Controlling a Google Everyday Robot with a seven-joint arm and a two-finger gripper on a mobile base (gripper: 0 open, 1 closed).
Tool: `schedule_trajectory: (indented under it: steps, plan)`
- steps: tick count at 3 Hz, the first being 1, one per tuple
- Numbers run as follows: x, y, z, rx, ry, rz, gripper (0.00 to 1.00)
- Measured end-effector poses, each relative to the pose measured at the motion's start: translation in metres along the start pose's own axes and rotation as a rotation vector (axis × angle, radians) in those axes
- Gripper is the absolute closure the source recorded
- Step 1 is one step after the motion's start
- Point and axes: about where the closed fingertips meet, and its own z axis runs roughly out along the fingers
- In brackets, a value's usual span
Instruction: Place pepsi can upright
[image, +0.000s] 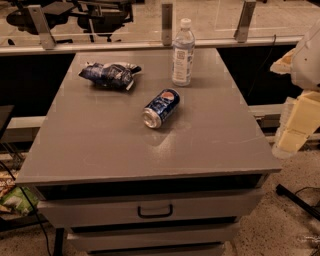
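The pepsi can (161, 108) lies on its side near the middle of the grey cabinet top (100, 150). It is dark blue with the round logo facing up and its silver end pointing toward the front left. My gripper (294, 131) hangs at the right edge of the view, beyond the cabinet's right side and well clear of the can. It holds nothing that I can see.
A clear water bottle (183, 52) with a white cap stands upright behind the can. A dark blue and white snack bag (109, 75) lies at the back left. The cabinet has drawers (155, 210) in front. A glass railing (125, 22) runs behind it.
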Motion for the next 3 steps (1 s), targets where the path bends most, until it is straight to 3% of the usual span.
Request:
schedule_trajectory:
  steps: [2,3]
  plan:
    - [-0.003,-0.001,0.001,0.003,0.001,-0.011,0.00]
    - [-0.029,-0.014,0.015,-0.023,-0.036,-0.063,0.00]
